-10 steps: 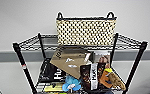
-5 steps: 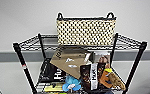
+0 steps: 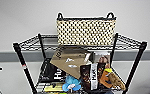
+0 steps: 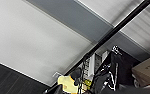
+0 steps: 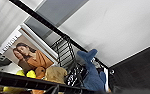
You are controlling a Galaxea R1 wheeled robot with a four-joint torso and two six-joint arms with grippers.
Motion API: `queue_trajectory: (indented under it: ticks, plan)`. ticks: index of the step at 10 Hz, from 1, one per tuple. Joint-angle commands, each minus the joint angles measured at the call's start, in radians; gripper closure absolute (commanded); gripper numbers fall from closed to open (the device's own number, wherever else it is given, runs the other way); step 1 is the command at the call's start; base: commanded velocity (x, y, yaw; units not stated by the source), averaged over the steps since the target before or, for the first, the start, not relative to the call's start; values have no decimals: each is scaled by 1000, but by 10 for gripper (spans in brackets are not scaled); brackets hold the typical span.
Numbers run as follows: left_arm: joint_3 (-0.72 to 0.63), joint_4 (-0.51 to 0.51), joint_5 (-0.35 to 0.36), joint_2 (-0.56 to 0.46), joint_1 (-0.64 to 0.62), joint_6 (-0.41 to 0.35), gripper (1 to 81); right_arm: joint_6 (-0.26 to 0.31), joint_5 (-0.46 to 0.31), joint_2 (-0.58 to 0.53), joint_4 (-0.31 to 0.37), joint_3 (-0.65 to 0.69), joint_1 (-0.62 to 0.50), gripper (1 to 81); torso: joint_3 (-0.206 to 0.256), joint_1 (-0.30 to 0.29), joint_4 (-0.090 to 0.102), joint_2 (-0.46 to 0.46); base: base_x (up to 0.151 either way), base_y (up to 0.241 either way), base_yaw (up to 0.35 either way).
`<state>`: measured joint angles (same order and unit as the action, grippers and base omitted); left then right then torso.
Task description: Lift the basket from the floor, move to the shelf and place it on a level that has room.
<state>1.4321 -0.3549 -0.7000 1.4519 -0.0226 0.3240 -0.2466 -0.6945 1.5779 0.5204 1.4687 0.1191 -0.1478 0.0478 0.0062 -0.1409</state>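
The cream woven basket (image 3: 86, 30) with its dark rim and two small loop handles stands on the top wire level (image 3: 36, 43) of the black shelf (image 3: 22, 61), toward the back against the pale wall. It sits upright and square on the grid. The left wrist view looks past a black corner post of the shelf (image 4: 116, 28) at the wall, with dark floor (image 4: 6, 80) low in the picture. In the right wrist view, a post of the shelf (image 5: 41, 20) and the dark floor (image 5: 141, 72) are visible.
The tier under the basket is crowded: a tilted cardboard box (image 3: 69, 61), dark bags (image 3: 92, 76), magazines, a blue plush toy (image 3: 71, 83) and an orange item (image 3: 108, 77). A blue plush (image 5: 91, 72) and a picture of a person (image 5: 28, 55) lie on a lower tier. A grey band runs along the wall.
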Motion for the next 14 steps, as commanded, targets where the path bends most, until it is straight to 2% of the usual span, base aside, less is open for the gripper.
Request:
queue_trajectory:
  ticks: [1, 3, 5, 6, 8, 9, 11, 14]
  plan:
    - [-4, -6, 108, 22, 98, -48, 10, 52, 124, 64, 12, 42, 161, 10, 0, 0, 0, 0, 0, 0, 0]
    - [-4, -7, 122, 22, 161, -65, 10, 72, 199, 86, 13, 45, 286, 10, 0, 0, 0, 0, 0, 0, 0]
    - [-4, -6, 144, 32, 244, -72, 10, 75, 236, 121, 12, 53, 388, 10, 0, 0, 0, 0, 0, 0, 0]
    - [-7, -7, 204, 35, 310, -88, 10, 86, 257, 138, 12, 54, 429, 10, 0, 0, 0, 0, 0, 0, 0]
    - [-10, -4, 280, 67, 446, -95, 10, 89, 291, 190, 12, 65, 509, 10, 0, 0, 0, 0, 0, 0, 0]
    - [-10, -4, 321, 96, 523, -123, 10, 89, 309, 204, 10, 65, 543, 10, 0, 0, 0, 0, 0, 0, 0]
    - [-10, -1, 437, 156, 655, -140, 10, 110, 363, 228, 12, 56, 627, 10, 0, 0, 0, 0, 0, 0, 0]
    - [-7, 8, 513, 225, 776, -146, 10, 147, 446, 291, 10, 76, 761, 10, 0, 0, 0, 0, 0, 0, 0]
